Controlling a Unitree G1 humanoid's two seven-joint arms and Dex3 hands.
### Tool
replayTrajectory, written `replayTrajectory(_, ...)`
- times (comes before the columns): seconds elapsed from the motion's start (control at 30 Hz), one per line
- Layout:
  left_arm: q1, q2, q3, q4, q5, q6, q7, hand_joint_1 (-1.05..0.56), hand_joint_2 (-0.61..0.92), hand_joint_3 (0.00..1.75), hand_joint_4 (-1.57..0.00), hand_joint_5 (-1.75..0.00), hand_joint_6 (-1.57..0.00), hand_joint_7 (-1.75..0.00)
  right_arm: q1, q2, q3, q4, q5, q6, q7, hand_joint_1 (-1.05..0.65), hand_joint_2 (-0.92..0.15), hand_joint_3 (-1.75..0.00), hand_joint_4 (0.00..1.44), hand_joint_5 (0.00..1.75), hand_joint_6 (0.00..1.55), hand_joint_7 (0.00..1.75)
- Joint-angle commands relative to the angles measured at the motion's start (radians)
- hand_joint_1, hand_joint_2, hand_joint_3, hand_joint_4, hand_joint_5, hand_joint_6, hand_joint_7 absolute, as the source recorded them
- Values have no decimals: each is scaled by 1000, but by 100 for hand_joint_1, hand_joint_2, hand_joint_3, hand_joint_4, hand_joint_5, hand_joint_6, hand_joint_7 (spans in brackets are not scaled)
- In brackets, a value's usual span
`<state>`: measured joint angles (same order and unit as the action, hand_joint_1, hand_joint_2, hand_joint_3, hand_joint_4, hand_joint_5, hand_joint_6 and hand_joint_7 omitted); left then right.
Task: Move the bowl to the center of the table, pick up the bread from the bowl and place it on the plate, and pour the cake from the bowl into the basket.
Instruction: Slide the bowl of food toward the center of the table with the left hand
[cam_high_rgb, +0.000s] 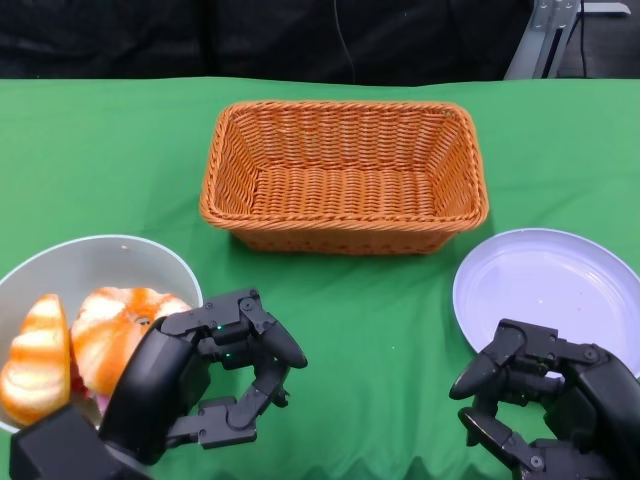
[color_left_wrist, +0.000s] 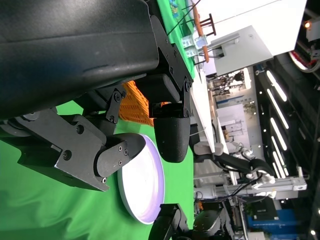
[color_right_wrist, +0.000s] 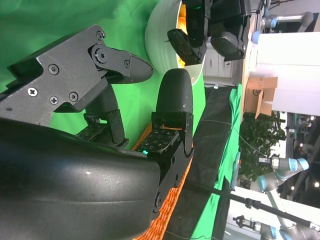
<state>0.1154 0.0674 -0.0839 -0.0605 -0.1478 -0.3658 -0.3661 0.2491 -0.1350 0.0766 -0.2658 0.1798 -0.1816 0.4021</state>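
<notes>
Bowl, white and loaded with striped orange bread, sits at the table's near-left edge, just beside and partly behind the left hand, whose fingers are apart and curled around nothing. The right hand hovers likewise empty, fingers spread, its fingertips over the cloth just in front of the pale plate. Beyond both sets of fingers, centred on the green cloth, lies the wicker basket, nothing inside it. Any cake is largely hidden beneath the bread. The first step, shifting the bowl to the centre, looks not yet begun; doing it well likely means hooking the fingers firmly over the bowl's nearest rim and sliding it level, stopping short of the basket so the contents do not spill.
</notes>
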Motion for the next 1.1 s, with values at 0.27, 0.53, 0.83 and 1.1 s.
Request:
replayTrajectory(0.27,19,29,-7,-68,7,67,5,-7,66,84,-76,-151,-76,-114,14,-28,-1,-65,-4,71,-9,-15,-52,-87,73,152,76,107)
replayTrajectory(0.53,24,37,-8,-122,3,109,6,-6,67,81,-76,-151,-76,-113,8,-42,4,-112,-19,105,-20,-17,-52,-87,74,151,75,107)
replayTrajectory(0.83,46,48,-15,-164,7,139,10,-6,66,85,-75,-152,-75,-113,18,-49,3,-134,-4,122,-17,-18,-58,-76,74,153,75,108)
replayTrajectory(1.1,45,45,-14,-143,16,124,11,-7,66,84,-75,-152,-75,-114,21,-45,6,-118,1,121,-19,-16,-55,-82,74,153,75,108)
